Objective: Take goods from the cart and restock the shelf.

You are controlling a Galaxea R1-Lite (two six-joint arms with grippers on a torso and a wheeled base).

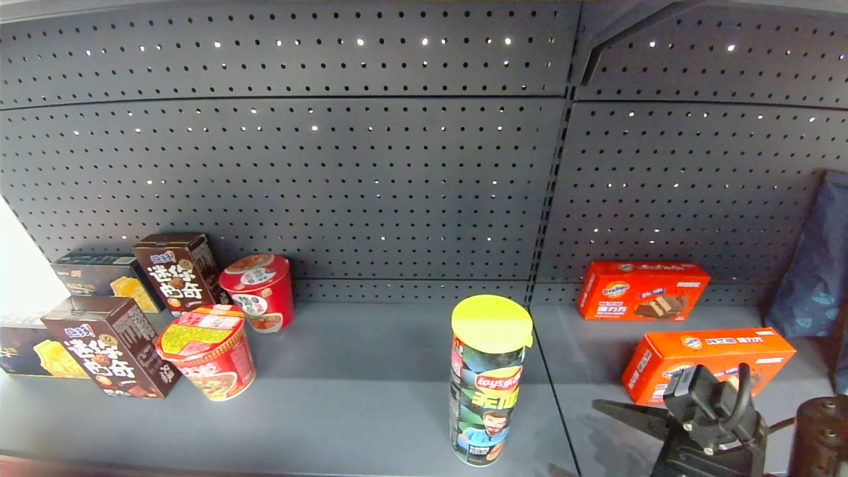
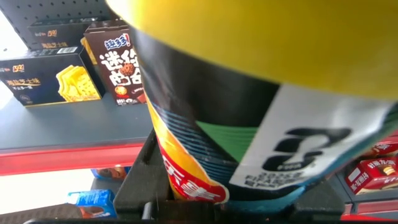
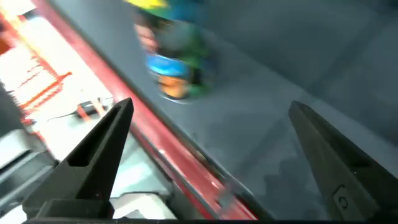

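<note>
- Chips can [image 1: 490,381], yellow lid, stands upright on the shelf [image 1: 371,371] near its front edge. It is ahead of the right pincer [image 3: 210,106] and off to its left, apart from it.
- Right pincer: released, jaws spread wide, low at the shelf's front edge. The standing can shows blurred beyond the gap.
- Left pincer [image 2: 230,196]: clenched on a second chips can [image 2: 249,93], yellow lid uppermost. The can is held in front of the shelf's red front lip [image 2: 68,158] and reaches below it.
- Front orange box [image 1: 705,358] lies flat just beyond the right pincer. Rear orange box [image 1: 639,288] lies farther back against the pegboard panel [image 1: 397,185].
- Well to the left of the right pincer, past the standing can: front noodle cup [image 1: 209,351], upright, and rear noodle cup [image 1: 260,291], upright.
- Beside the cups: front brown cookie box [image 1: 109,344], rear brown cookie box [image 1: 179,268], and black boxes [image 1: 106,278] farther left.
</note>
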